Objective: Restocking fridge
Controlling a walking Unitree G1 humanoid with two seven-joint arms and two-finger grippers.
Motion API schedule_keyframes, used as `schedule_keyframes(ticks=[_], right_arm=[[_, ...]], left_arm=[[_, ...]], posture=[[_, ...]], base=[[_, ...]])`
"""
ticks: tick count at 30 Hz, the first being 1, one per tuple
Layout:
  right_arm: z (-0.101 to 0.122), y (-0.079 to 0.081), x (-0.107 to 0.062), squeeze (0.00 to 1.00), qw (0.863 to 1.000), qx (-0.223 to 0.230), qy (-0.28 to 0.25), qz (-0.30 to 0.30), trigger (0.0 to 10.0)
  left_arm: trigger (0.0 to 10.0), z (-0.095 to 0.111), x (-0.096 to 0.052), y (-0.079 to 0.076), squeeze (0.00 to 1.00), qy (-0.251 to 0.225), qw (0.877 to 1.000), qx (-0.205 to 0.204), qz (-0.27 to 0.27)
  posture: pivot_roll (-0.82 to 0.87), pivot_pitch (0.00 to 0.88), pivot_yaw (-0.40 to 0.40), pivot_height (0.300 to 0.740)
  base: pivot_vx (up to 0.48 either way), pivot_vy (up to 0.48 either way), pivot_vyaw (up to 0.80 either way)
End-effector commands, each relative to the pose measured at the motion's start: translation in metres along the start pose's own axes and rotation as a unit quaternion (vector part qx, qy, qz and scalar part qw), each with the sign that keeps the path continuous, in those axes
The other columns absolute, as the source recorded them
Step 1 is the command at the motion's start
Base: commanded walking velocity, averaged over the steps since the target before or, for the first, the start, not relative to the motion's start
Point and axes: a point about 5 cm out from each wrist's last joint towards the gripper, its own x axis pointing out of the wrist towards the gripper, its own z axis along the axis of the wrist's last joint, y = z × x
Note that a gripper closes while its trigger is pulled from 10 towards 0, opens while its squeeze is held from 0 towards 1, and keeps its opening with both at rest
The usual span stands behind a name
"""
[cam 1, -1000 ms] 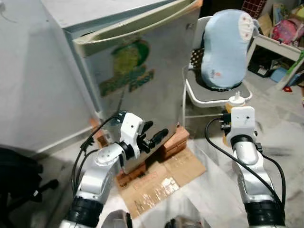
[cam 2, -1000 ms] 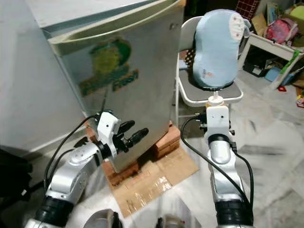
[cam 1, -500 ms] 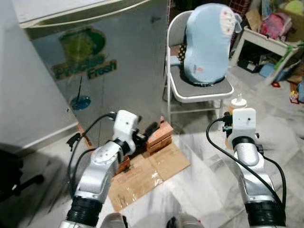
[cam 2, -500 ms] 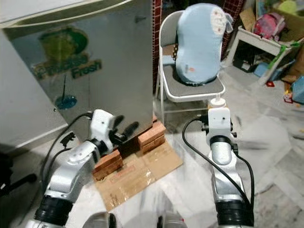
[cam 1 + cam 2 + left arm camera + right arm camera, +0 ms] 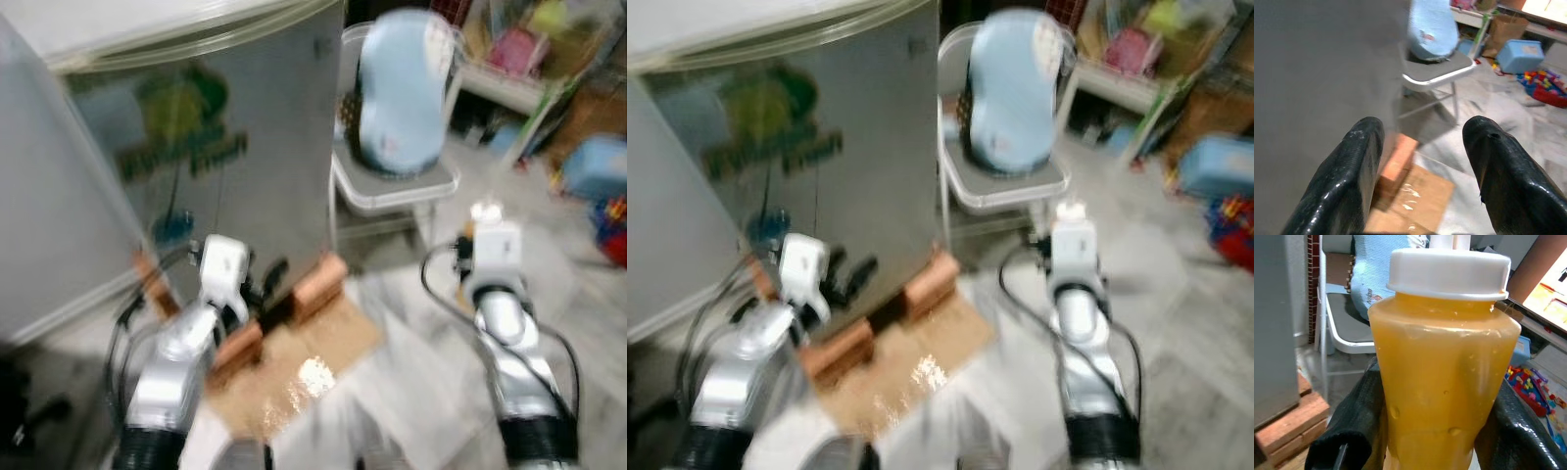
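Observation:
The silver fridge (image 5: 196,147) with a green "Fresh" sticker stands shut on bricks; both eye views are blurred. My left gripper (image 5: 266,286) is open and holds nothing, low in front of the door's bottom edge. In the left wrist view its two black fingers (image 5: 1359,161) stand apart beside the grey door. My right gripper (image 5: 1435,431) is shut on a bottle of orange juice (image 5: 1442,377) with a white cap, held upright to the right of the fridge. The cap (image 5: 483,211) peeks above the white wrist.
A white folding chair (image 5: 392,186) carrying a light-blue cushion (image 5: 397,93) stands just right of the fridge. Bricks (image 5: 318,279) and flat cardboard (image 5: 304,362) lie under and before the fridge. A blue box (image 5: 1520,54) and toys clutter the floor at the far right.
The whole picture has shifted and blurred, so the camera moved. The left gripper stays low by the fridge's bottom edge. The right gripper still holds the juice bottle.

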Motion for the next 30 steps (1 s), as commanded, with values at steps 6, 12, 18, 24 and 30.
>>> schedule_keyframes(ticks=[6, 12, 18, 24, 30], right_arm=[[0.003, -0.004, 0.0, 0.0, 1.0, -0.002, -0.007, -0.002, 10.0], [0.002, -0.003, 0.0, 0.0, 1.0, -0.002, -0.006, -0.002, 10.0], [0.003, -0.003, 0.001, 0.0, 1.0, -0.002, -0.007, 0.001, 10.0], [0.003, -0.002, 0.001, 0.0, 1.0, -0.002, -0.008, 0.003, 10.0], [0.003, 0.0, 0.001, 0.0, 1.0, 0.003, -0.009, 0.006, 10.0]], left_arm=[[10.0, 0.007, 0.004, 0.0, 0.0, -0.02, 1.0, 0.004, 0.018], [10.0, 0.008, 0.003, 0.0, 0.0, -0.026, 0.999, 0.007, 0.023], [10.0, 0.015, 0.002, 0.016, 0.0, -0.05, 0.993, 0.017, 0.104], [10.0, 0.021, 0.006, 0.022, 0.0, -0.061, 0.99, 0.02, 0.124], [10.0, 0.022, 0.026, 0.034, 0.0, -0.044, 0.984, 0.031, 0.172]], posture=[[-0.01, 0.07, -0.009, 0.74], [-0.01, 0.072, -0.009, 0.74], [-0.01, 0.074, -0.01, 0.74], [-0.01, 0.074, -0.007, 0.74], [-0.01, 0.076, -0.012, 0.74]], base=[[0.0, 0.48, 0.0], [0.0, 0.0, 0.0], [0.0, 0.0, 0.0], [0.0, 0.0, 0.0], [0.0, 0.0, 0.0]])
